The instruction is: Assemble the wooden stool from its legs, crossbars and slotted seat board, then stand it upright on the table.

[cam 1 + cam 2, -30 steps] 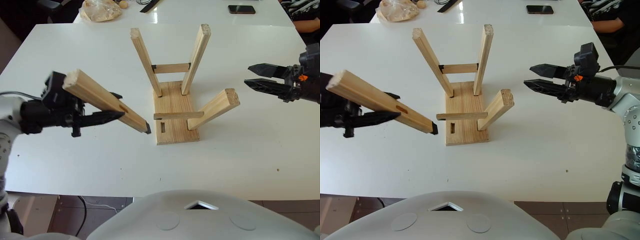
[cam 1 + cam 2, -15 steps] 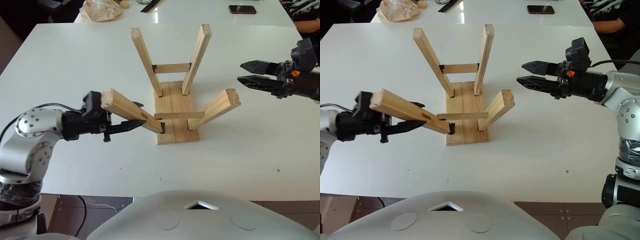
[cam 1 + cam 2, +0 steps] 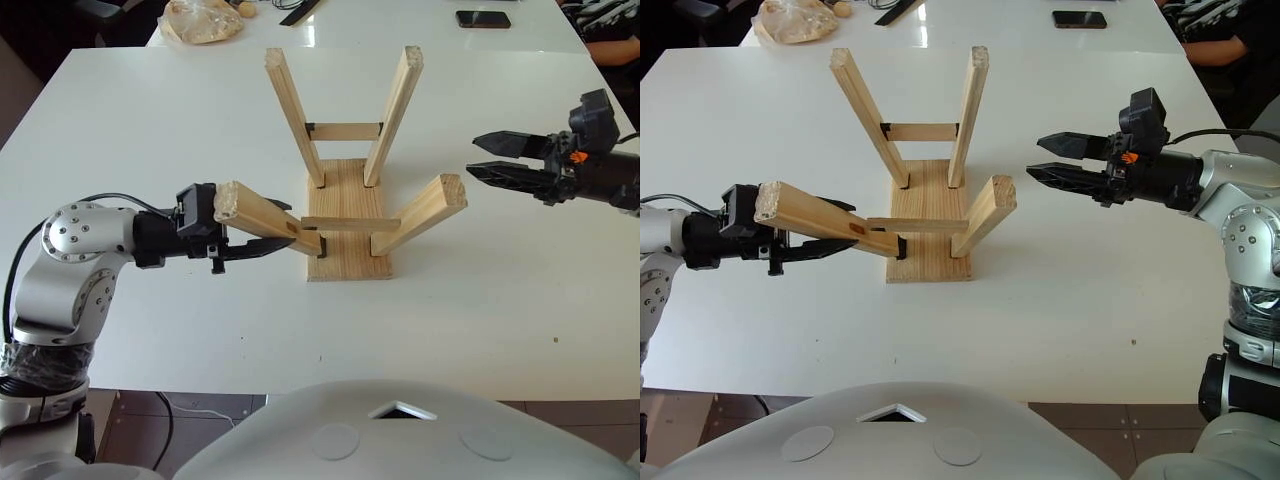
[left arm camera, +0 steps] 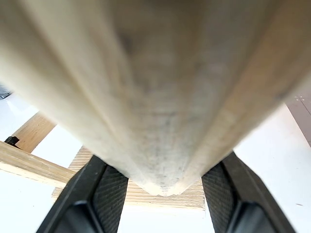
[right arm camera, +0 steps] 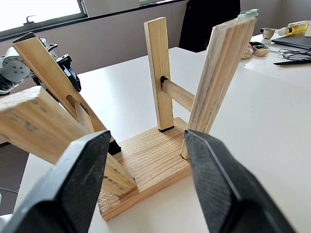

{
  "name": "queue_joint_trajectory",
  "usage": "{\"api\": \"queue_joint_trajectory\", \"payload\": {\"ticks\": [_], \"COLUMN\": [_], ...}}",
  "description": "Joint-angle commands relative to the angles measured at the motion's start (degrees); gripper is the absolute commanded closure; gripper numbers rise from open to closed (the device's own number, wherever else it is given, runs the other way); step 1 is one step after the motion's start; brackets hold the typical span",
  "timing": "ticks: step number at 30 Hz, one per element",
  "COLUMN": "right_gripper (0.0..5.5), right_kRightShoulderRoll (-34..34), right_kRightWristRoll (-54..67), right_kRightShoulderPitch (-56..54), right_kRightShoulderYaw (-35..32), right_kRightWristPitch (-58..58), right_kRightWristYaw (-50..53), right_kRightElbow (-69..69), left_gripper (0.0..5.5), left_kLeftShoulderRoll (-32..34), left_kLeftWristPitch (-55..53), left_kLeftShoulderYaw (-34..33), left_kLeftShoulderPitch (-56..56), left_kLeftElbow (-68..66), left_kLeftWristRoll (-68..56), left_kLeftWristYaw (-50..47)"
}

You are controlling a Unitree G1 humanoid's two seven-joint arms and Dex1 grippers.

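**Holding a leg against the seat board**

The left gripper is clamping a tilted wooden leg, whose lower end is sitting at the near crossbar tip, over the seat board. The board is lying mid-table, carrying two upright legs and a leaning leg. Toward the right edge, the right gripper is hovering with its fingers spread, empty.

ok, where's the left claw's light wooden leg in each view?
Left eye view: light wooden leg left of centre.
Right eye view: leg at left.
Left wrist view: leg close up, between black fingers.
Right wrist view: leg behind the nearer tilted leg.
Shared landmark: slotted wooden seat board.
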State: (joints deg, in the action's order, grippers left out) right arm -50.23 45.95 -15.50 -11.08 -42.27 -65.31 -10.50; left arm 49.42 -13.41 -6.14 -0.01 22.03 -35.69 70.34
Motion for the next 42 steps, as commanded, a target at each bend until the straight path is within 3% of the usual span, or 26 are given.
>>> {"api": "queue_joint_trajectory", "payload": {"ticks": [1, 19, 27, 31, 37, 42], "right_gripper": [2.71, 2.71, 2.71, 2.71, 2.71, 2.71], "right_kRightShoulderRoll": [0.2, 1.0, 2.0, 6.2, 15.9, 21.2], "right_kRightWristRoll": [-1.2, -3.9, -3.5, -0.6, -3.1, 1.3], "right_kRightShoulderPitch": [1.1, 4.4, 4.2, -2.4, -15.5, -16.7], "right_kRightShoulderYaw": [0.2, 1.5, 1.9, -0.9, -5.6, -2.1], "right_kRightWristPitch": [1.2, 4.4, 5.6, 3.6, 5.5, 2.7], "right_kRightWristYaw": [0.1, 0.0, 1.2, 10.2, 34.5, 43.6], "right_kRightElbow": [-1.3, -3.4, -6.2, -7.7, -8.1, -21.9], "left_gripper": [3.45, 3.45, 3.45, 3.45, 3.45, 3.45], "left_kLeftShoulderRoll": [4.8, 6.3, 2.2, -1.1, -3.9, -5.0], "left_kLeftWristPitch": [-2.4, 0.7, -2.2, -4.1, -11.8, -20.3], "left_kLeftShoulderYaw": [1.4, 8.8, 12.8, 14.9, 15.8, 17.8], "left_kLeftShoulderPitch": [3.4, -7.6, -7.7, -8.1, -11.7, -14.5], "left_kLeftElbow": [-1.9, -11.2, -11.4, -9.8, -1.8, 2.8], "left_kLeftWristRoll": [2.2, 6.0, 6.8, 8.8, 7.2, 6.1], "left_kLeftWristYaw": [4.4, 10.0, 5.0, -1.9, -11.0, -15.0]}}
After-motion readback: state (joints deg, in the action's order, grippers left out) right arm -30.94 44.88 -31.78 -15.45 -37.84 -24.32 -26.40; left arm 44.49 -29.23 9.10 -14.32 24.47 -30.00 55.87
